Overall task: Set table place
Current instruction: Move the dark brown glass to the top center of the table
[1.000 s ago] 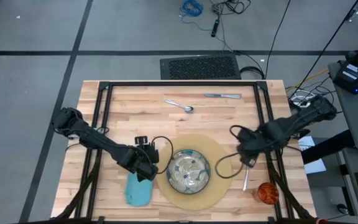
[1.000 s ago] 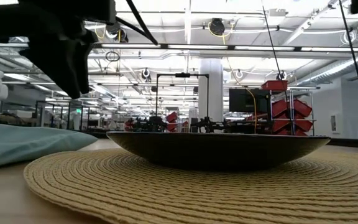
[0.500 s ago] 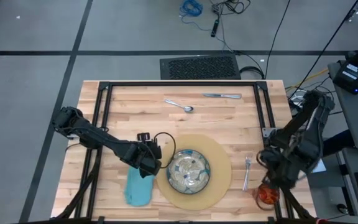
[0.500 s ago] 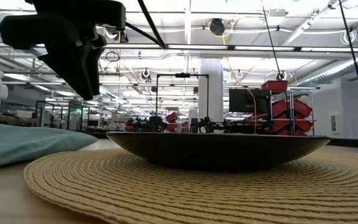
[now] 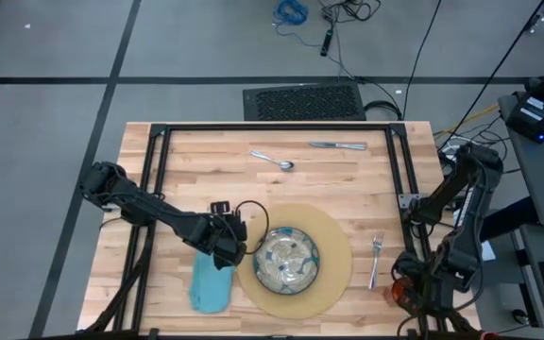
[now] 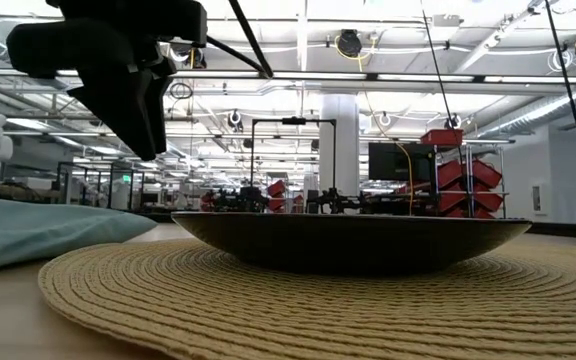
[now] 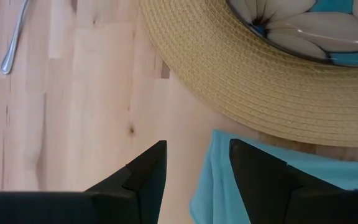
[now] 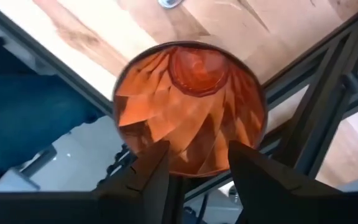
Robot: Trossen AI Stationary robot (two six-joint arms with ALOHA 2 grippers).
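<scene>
The round tan placemat [image 5: 333, 247] lies near the table's [image 5: 206, 179] front edge, and the blue-patterned plate [image 5: 287, 261] rests on it. The teal napkin [image 5: 210, 289] lies flat to the left of the mat. To its right the fork [image 5: 376, 259] lies on the wood. The spoon [image 5: 274, 161] and knife [image 5: 338, 145] lie near the far edge. The orange cup [image 8: 190, 106] stands at the near right corner. My right gripper [image 8: 196, 152] hovers open above it. My left gripper [image 7: 196, 149] hangs open over the napkin's far end [image 7: 229, 168], beside the mat [image 7: 241, 93].
The black metal frame [image 5: 272, 127] runs along the table's edges and passes right beside the cup [image 5: 399, 295]. Bare wood lies between the mat and the far cutlery. In the low view the plate [image 6: 348, 240] and mat [image 6: 318, 300] fill the foreground.
My right gripper has swung from above the fork, by the mat's right edge, toward the table's near right corner. It has sunk and rolled on the way and now hangs over the orange cup. The fork lies still on the wood.
</scene>
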